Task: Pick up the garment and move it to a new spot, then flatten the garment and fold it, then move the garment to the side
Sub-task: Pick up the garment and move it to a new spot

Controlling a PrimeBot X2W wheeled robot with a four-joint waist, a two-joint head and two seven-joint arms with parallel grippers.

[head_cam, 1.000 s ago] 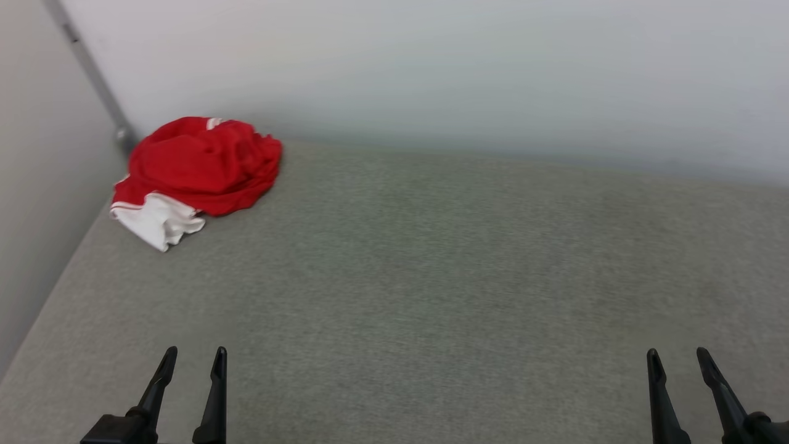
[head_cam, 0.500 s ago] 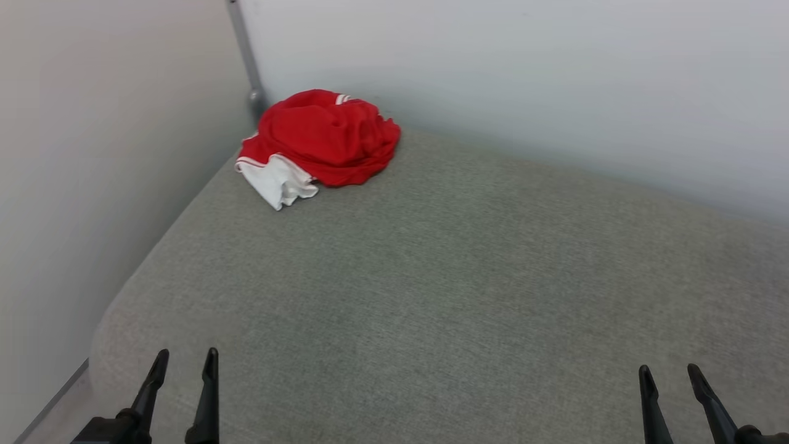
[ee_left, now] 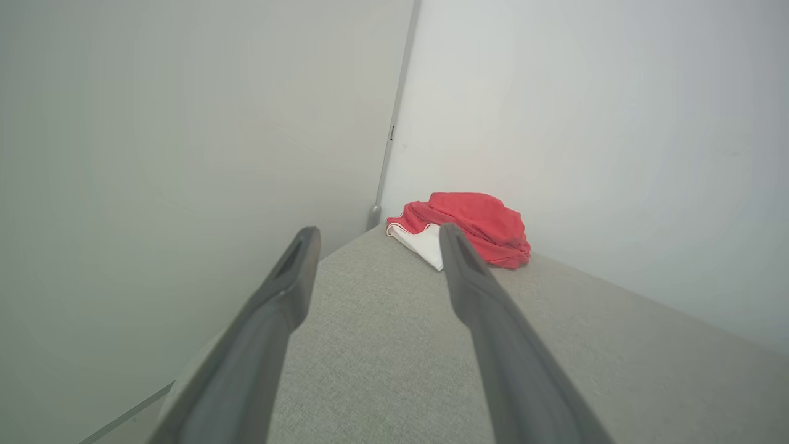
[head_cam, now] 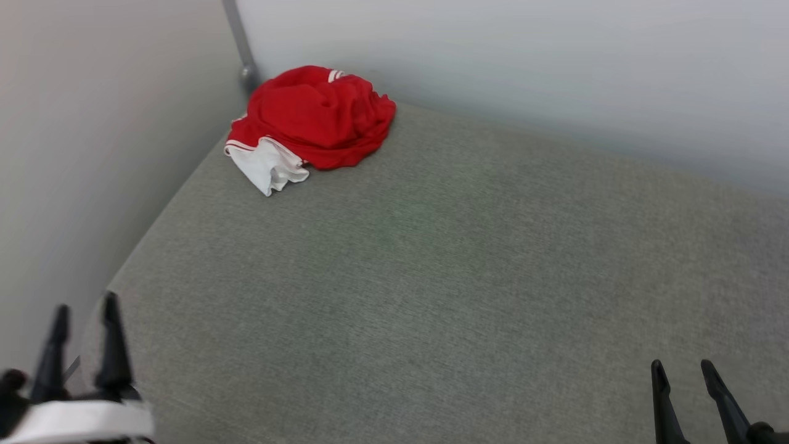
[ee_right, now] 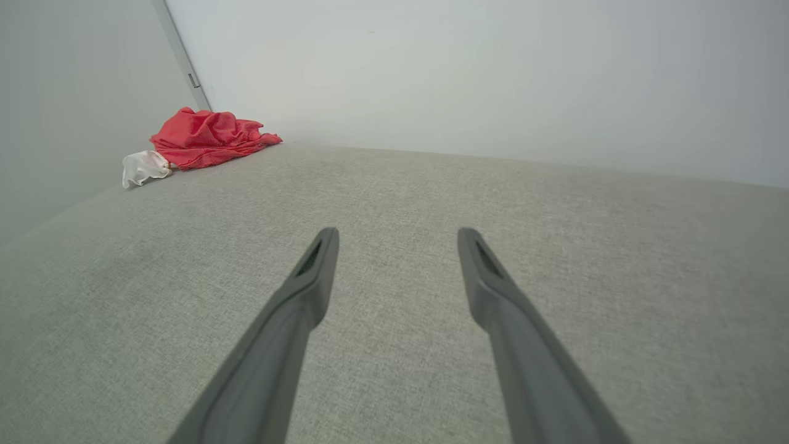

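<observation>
Entry: the pickup has not begun.

The garment (head_cam: 311,117) lies crumpled in the far left corner of the grey upholstered surface (head_cam: 462,277). It sits against both walls (head_cam: 92,123), just beside the grey corner strip (head_cam: 240,43). The red body is heaped on itself, with a stripe of white trim showing at the top. One white sleeve (head_cam: 266,169) spills out toward us on the near side. No lettering shows, so we cannot tell which face is up.

The left tool (head_cam: 86,303) is released and empty, with its fingers spread. It hovers at the near left corner of the surface, well apart from the heap. In its wrist view the sleeve sits just off the right fingertip, so we judge this arm is aimed along the left wall for the reach.

The right tool (head_cam: 681,365) is also released and carries nothing. It sits low at the near right, over bare fabric and farthest from the garment. We judge it is waiting for the flattening.

Notes for the next move:
- The two walls close off the back and left, so the approach has to come from the open near side.
- The sleeve is the easiest edge to pinch, but taken alone it would likely drag the bundle.
- A bite into the red heap seems safer.
</observation>
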